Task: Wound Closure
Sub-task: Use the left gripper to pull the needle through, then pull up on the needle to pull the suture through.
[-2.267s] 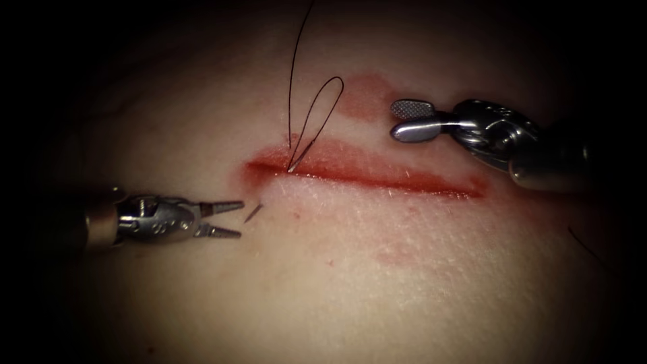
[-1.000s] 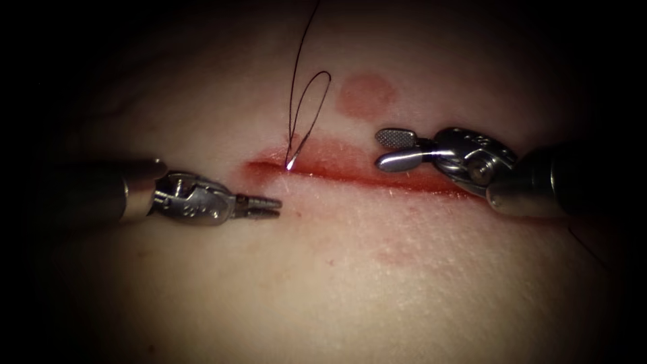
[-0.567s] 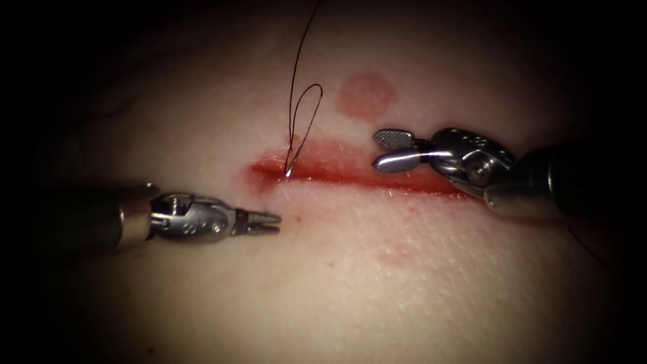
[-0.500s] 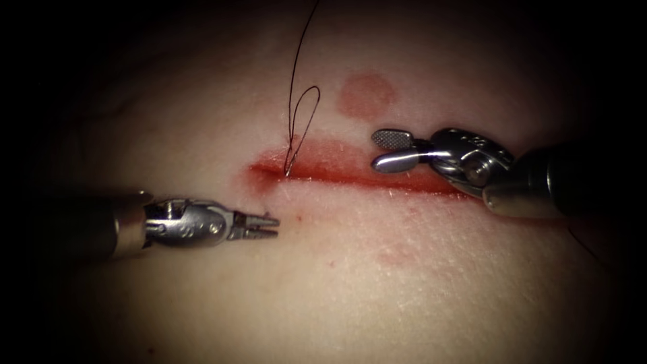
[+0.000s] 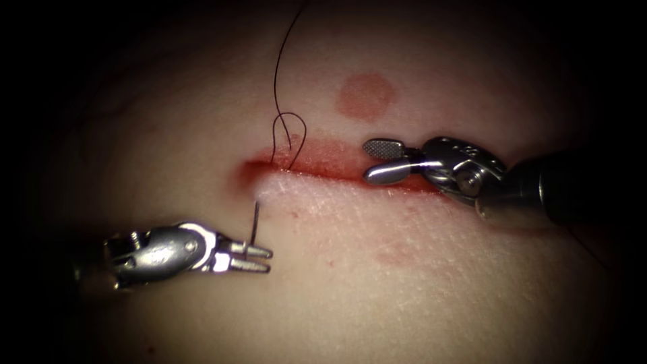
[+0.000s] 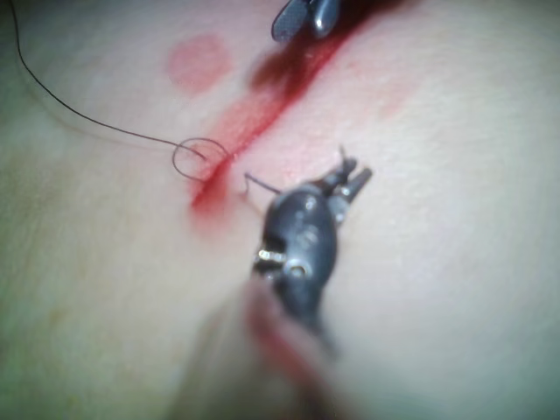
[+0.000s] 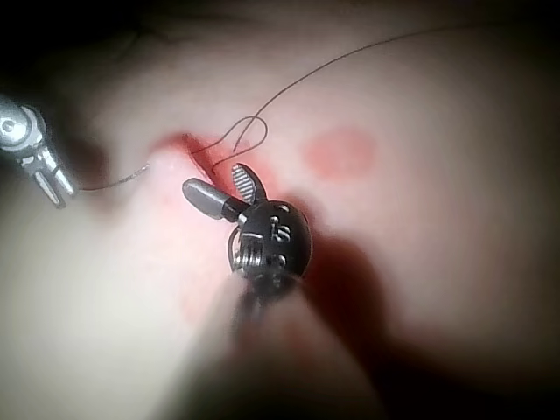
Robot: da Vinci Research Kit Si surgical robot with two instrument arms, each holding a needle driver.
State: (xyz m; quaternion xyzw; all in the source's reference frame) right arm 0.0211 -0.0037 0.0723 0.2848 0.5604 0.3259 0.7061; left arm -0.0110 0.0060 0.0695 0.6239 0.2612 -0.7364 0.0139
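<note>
Gripping the needle (image 5: pixel 255 217) near its emerged tip, the left tool (image 5: pixel 259 258) sits below the cut (image 5: pixel 350 172), its jaws closed on the steel. The needle's other end is buried in the tissue (image 5: pixel 377 296) at the cut's left end. Just above the cut there, the thread (image 5: pixel 288 135) curls into a small loop. The right tool (image 5: pixel 379 162) hovers over the cut's middle, jaws parted, holding nothing. A round red stain (image 5: pixel 364 96) lies above the cut.

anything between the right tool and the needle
Nothing visible: only bare tissue lies between the right tool and the needle, which stands out of the tissue near the cut's left end. The thread loop sits off that line, across the cut; the left tool meets the needle's free end.
</note>
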